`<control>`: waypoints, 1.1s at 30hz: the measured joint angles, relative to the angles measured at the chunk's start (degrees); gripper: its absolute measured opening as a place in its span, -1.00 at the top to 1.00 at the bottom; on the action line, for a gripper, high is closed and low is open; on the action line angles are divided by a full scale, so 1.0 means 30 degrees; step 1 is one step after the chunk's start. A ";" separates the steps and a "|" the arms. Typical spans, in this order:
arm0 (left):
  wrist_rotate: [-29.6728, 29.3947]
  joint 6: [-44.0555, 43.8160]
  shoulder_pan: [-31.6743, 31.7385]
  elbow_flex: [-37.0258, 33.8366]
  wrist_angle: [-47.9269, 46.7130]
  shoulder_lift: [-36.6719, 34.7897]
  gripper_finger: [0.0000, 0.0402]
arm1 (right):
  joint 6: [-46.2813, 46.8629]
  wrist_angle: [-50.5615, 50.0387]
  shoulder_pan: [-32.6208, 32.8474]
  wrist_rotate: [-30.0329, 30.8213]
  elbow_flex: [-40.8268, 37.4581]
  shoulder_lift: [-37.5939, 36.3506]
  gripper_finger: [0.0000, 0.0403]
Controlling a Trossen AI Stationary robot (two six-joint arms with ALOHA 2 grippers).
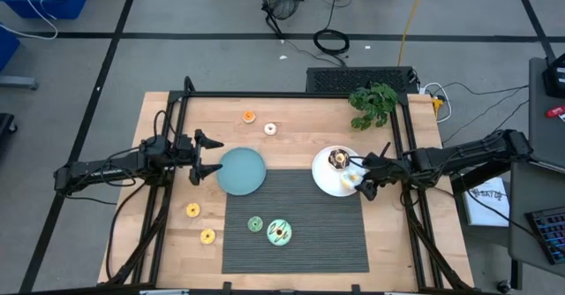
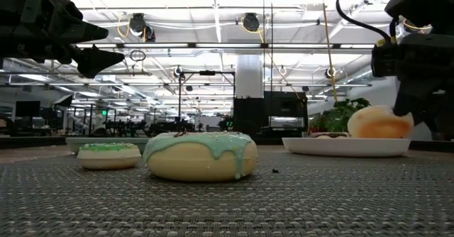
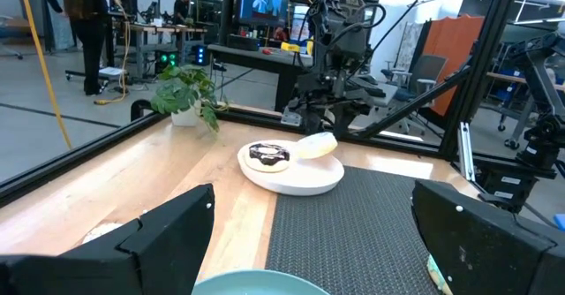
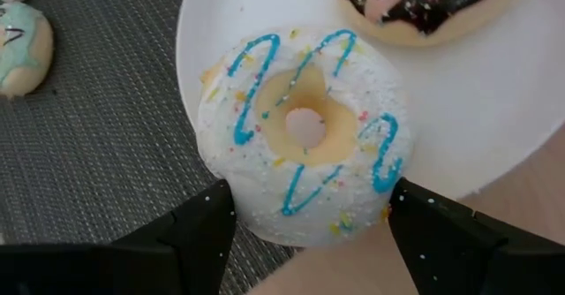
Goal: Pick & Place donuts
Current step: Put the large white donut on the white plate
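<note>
A mint-iced toy donut [image 2: 199,155] sits centre on the dark woven mat [image 2: 227,205], a green-iced one [image 2: 109,155] at nine o'clock, a white plate [image 2: 346,146] between one and two.

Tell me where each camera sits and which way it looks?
High view: above, looking straight down on the table; both arms show.
Low view: at mat height, looking level past the mint donut; arms hang from above.
Left wrist view: on the left arm, facing the white plate; the left gripper is open.
Right wrist view: on the right arm, the right gripper around the white donut.
Both wrist views share the white plate.
</note>
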 joint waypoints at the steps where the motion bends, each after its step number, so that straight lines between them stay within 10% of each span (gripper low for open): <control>1: 0.0007 -0.0001 -0.0001 0.0000 0.0000 0.0001 -0.89 | -0.0099 0.0013 0.0000 0.0000 0.0000 0.0000 -0.33; 33: 0.0000 0.0004 -0.0001 0.0006 0.0000 0.0000 -0.89 | -0.5586 -0.0207 0.0007 0.2594 -0.0357 -0.0160 -0.33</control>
